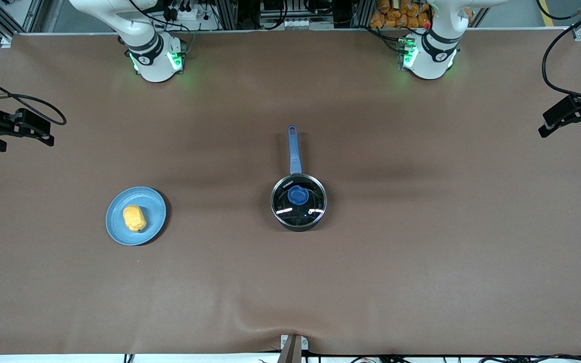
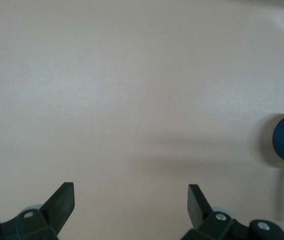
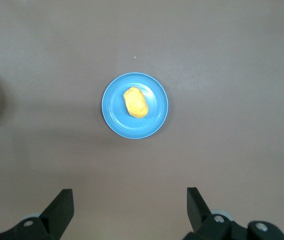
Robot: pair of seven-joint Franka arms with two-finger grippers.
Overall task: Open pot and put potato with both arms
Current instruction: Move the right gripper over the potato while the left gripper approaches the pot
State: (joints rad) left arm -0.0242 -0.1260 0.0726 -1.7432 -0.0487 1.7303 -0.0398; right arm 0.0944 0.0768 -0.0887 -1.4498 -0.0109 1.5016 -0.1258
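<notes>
Left gripper (image 2: 131, 200): spread wide and holding nothing, raised over bare brown surface (image 1: 421, 242) toward the left arm's end; only the pot's dark wall shows at the rim of its wrist view.

Right gripper (image 3: 130, 202): spread wide and holding nothing, raised over the surface toward the right arm's end, looking straight down on the plate.

Potato (image 1: 134, 218): yellow-orange lump lying on the light-blue plate (image 1: 155, 216), a little toward 9 o'clock of the plate's middle in the front view.

Pot (image 1: 299, 202): black saucepan standing near mid-surface, lid (image 1: 315, 199) seated on it, blue knob (image 1: 298, 194) at the lid's centre, blue handle (image 1: 294, 151) pointing to 12 o'clock in the front view, toward the arm bases.

Layout: plate at about 9 o'clock from the pot, well apart from it, toward the right arm's end.

Arms: both wait, neither touching any object.
</notes>
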